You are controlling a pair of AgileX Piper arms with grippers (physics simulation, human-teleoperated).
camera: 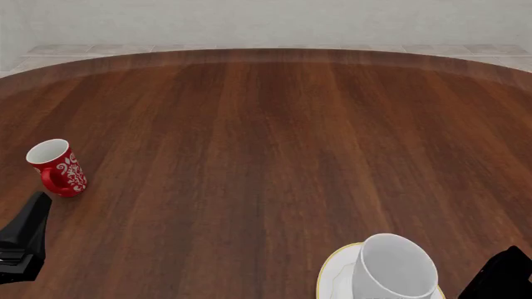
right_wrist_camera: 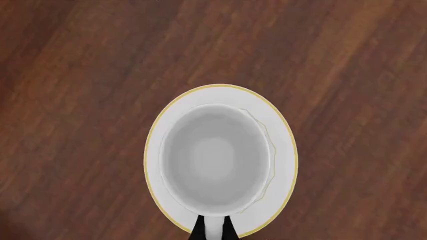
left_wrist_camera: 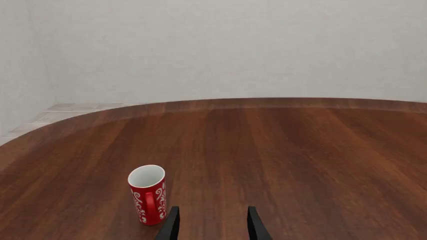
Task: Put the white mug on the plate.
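White mug [camera: 395, 268]: it is right at the near edge of the front view. It stands up straight on the plate, open side up. It is plain white and empty inside.

Plate [right_wrist_camera: 283, 150]: round and white with a thin gold edge. It lies flat on the counter [camera: 266, 143]. From above, the mug sits inside the gold edge, a bit to one side of the middle.

Right gripper [right_wrist_camera: 213, 231]: it is right above the mug. Its two dark fingers are close together, with something white between them. That looks like the mug's handle, so I think it is pinching the handle. Only the finger tips show, so I am not fully sure.

Left gripper [left_wrist_camera: 212, 224]: its fingers are spread apart with nothing between them. It is held up above the counter, some way back from the red mug, not touching it.

Red mug [camera: 57, 167]: small, red with white swirls. It stands on the left side, well apart from the plate. It is not part of the job.

What is done: the white mug looks like it is already on the plate.

What is left: I think the right gripper has to let go and lift away without tipping the mug.
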